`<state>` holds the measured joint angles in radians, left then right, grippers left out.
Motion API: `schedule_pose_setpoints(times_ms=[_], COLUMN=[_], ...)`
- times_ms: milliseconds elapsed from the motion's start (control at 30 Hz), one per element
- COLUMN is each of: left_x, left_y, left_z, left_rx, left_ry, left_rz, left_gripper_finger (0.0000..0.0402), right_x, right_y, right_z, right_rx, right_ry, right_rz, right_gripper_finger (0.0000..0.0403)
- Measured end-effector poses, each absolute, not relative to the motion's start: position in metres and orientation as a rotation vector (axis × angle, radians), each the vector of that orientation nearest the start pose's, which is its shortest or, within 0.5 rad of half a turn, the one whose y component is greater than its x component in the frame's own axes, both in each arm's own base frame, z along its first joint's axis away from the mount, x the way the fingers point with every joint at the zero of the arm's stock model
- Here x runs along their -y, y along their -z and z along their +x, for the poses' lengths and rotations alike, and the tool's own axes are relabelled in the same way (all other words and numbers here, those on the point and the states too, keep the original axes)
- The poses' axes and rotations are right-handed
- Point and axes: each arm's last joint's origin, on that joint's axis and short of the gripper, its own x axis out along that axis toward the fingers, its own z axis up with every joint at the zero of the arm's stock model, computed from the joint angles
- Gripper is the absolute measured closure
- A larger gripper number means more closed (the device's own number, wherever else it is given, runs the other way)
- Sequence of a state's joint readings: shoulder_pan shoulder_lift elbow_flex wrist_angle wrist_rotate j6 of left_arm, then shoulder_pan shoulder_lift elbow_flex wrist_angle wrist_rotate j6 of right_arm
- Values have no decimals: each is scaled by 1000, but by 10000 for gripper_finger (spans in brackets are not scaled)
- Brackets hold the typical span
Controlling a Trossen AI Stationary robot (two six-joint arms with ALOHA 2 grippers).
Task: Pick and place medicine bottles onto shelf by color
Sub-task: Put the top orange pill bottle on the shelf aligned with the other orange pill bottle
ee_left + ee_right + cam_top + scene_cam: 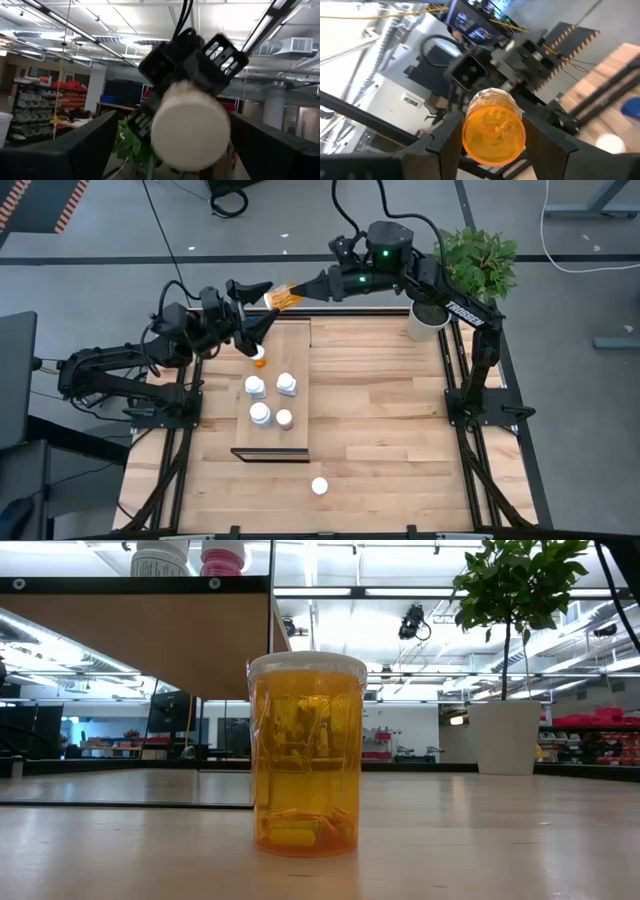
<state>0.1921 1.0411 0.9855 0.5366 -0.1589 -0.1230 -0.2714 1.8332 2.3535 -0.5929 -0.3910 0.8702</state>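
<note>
Slatted wood fills the lower middle of the high view, with the shelf (290, 395) at centre carrying four bottles and an orange one (260, 362) near its upper edge; a white-capped bottle (319, 486) stands alone at lower centre. My right gripper (283, 299) holds an orange bottle (494, 131) between its fingers at the upper centre, cap toward the left gripper (258, 308), whose jaws stand wide open around that cap (191, 127). Both arms are stretched level, meeting above the shelf's upper end. My worry is a fumbled handover: if the right lets go before the left closes, the bottle drops and rolls.
</note>
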Motion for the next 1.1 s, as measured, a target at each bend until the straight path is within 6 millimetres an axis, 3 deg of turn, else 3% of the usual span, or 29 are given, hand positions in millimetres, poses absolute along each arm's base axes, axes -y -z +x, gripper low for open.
schedule_pose_setpoints(times_ms=[200,667,1100], left_x=[-46,-47,-47], left_y=[-422,-419,-417], left_z=[215,217,218], left_rx=[503,464,443], left_ry=[-314,-312,-311], left_rz=[-114,-135,-140], left_gripper_finger=[28,96,127], right_x=[87,88,88], right_y=[-523,-523,-523], right_z=[355,355,355], right_rx=[-140,-133,-131], right_ry=[-69,-53,-50], right_rz=[886,876,874], right_gripper_finger=[203,203,203])
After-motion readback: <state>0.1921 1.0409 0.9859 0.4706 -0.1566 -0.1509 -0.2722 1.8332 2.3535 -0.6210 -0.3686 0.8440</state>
